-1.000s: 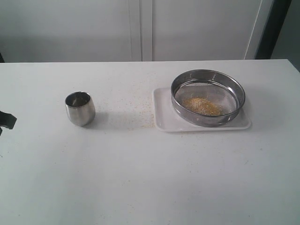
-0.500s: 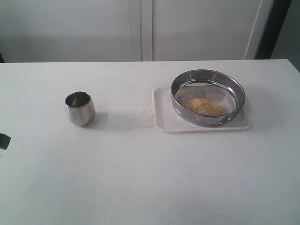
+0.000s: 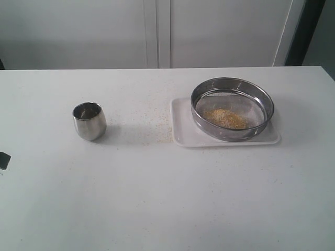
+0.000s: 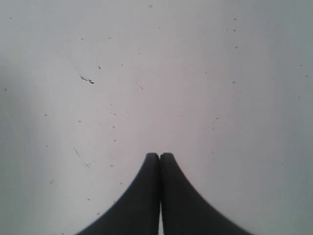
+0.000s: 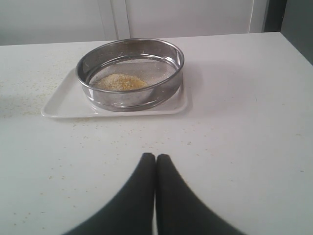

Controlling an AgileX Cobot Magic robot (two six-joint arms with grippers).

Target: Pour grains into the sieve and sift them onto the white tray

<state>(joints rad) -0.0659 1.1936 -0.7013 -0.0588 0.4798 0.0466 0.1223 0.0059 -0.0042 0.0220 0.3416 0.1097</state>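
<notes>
The sieve (image 3: 232, 109) sat on the white tray (image 3: 180, 130) at the right of the bench (image 3: 157, 198), with a heap of golden grains (image 3: 226, 118) lying on its mesh. A small steel cup (image 3: 89, 121) stood upright well apart to the left, and loose specks (image 3: 157, 125) dotted the bench between cup and tray. The left claw (image 4: 160, 156) was clenched on nothing above bare bench. The right claw (image 5: 155, 157) was likewise clenched and empty, pointing toward the tray from a distance.
</notes>
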